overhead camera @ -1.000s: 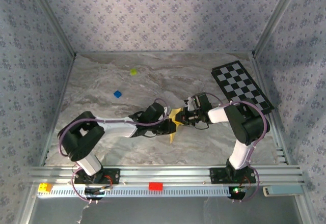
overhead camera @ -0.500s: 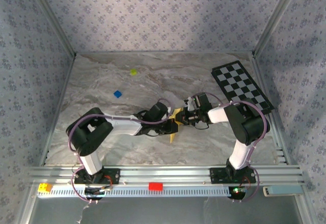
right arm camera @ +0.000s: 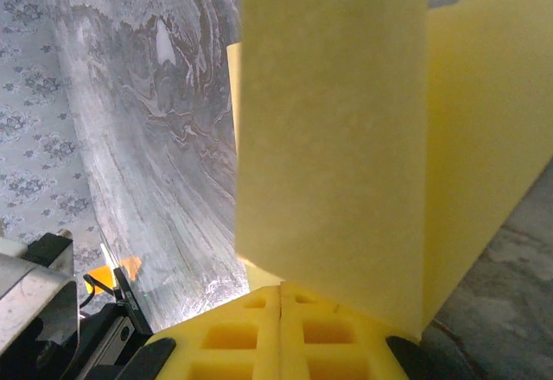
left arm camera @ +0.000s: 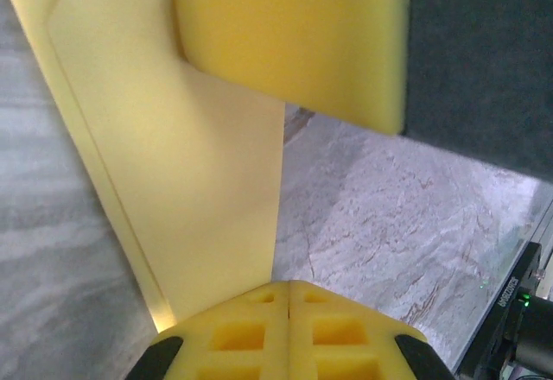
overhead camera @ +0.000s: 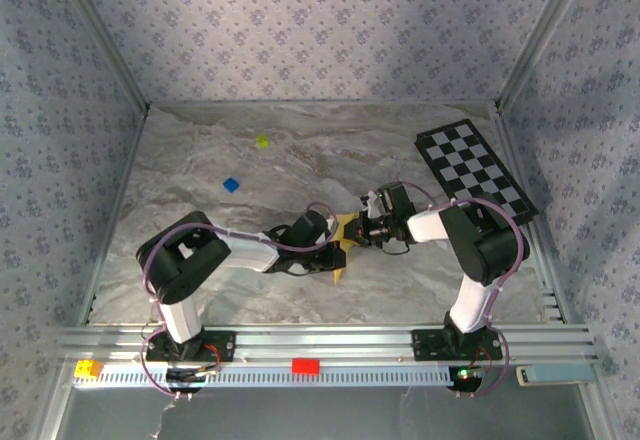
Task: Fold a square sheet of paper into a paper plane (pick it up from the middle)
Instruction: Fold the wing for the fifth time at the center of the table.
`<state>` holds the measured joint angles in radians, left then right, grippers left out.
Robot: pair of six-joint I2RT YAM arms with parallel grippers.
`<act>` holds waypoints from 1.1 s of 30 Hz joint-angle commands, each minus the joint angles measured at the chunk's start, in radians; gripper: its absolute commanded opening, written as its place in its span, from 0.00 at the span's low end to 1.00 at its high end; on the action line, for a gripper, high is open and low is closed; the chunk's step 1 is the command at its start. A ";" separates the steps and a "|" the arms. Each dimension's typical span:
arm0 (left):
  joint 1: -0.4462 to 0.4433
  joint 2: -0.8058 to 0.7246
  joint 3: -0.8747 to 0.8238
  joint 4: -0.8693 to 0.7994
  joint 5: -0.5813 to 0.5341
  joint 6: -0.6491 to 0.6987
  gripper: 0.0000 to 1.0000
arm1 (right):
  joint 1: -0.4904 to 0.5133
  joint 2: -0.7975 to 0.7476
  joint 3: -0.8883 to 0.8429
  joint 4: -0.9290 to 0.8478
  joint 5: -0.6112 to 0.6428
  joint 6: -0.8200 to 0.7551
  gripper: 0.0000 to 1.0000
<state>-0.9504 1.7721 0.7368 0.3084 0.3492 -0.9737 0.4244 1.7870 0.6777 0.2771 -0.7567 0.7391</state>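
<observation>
While both my arms were reaching into the middle of the marble table (overhead camera: 200, 160), my left gripper (overhead camera: 332, 250) and my right gripper (overhead camera: 358, 232) sat nose to nose there with the yellow paper (overhead camera: 345, 232) between them. Both sets of jaws were squeezed right together, the right clamping an edge of the paper and the left pressing on it. It was already partly folded, with layered flaps rising straight out from the yellow fingers in both wrist cams and one pointed end sticking out toward the near edge. Couldn't tell if that tip was touching the table or not. Well away from all this sat the checkered board (overhead camera: 475, 168) by the right wall, plus a yellow-green block (overhead camera: 262, 142) and a blue block (overhead camera: 231, 184) off to the far left.
</observation>
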 commanded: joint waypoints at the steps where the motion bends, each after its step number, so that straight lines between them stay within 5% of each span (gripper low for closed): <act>1: -0.044 -0.016 -0.049 -0.161 0.029 -0.003 0.04 | -0.002 0.048 -0.018 -0.085 0.099 -0.025 0.06; 8: -0.086 -0.046 -0.026 -0.361 -0.032 0.055 0.04 | -0.001 0.046 -0.014 -0.092 0.099 -0.027 0.06; 33: -0.145 -0.279 -0.082 -0.364 -0.092 0.059 0.05 | 0.000 0.038 -0.015 -0.096 0.097 -0.019 0.06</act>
<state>-1.0954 1.5555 0.6571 -0.0093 0.2501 -0.9318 0.4324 1.7874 0.6781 0.2619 -0.7746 0.7391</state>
